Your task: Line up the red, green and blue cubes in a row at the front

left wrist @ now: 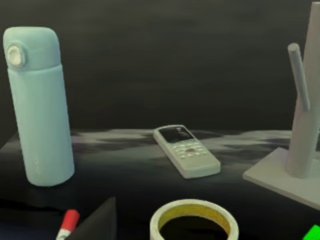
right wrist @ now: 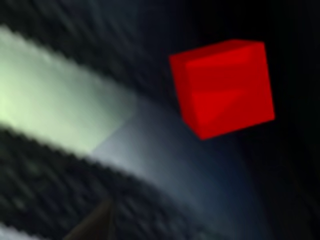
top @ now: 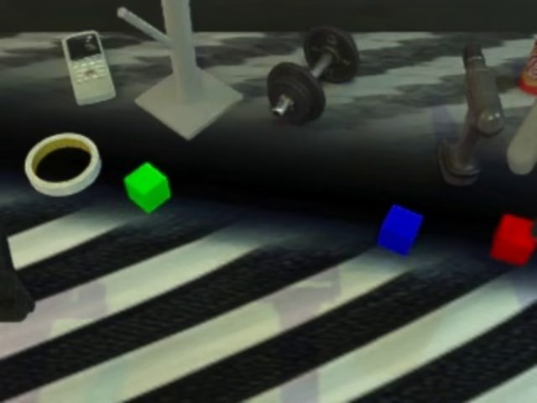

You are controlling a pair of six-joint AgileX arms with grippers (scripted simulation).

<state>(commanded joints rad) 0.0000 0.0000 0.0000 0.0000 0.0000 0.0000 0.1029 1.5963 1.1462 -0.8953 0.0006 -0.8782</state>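
— Red cube (top: 513, 238) is sitting at the table's right edge, blue cube (top: 399, 229) nearby, green cube (top: 147, 186) far left. Row unformed?
— Seemingly. Right arm (top: 470, 117) is hanging above red; fingers' spread: cannot tell.

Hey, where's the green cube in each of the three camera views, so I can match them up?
Top view: the green cube sits left of centre, just right of the tape roll.
Left wrist view: only a corner of the green cube shows at the picture's edge, right of the tape roll.
Right wrist view: not in it; only the red cube shows.
Shared landmark: the tape roll, though not in the right wrist view.
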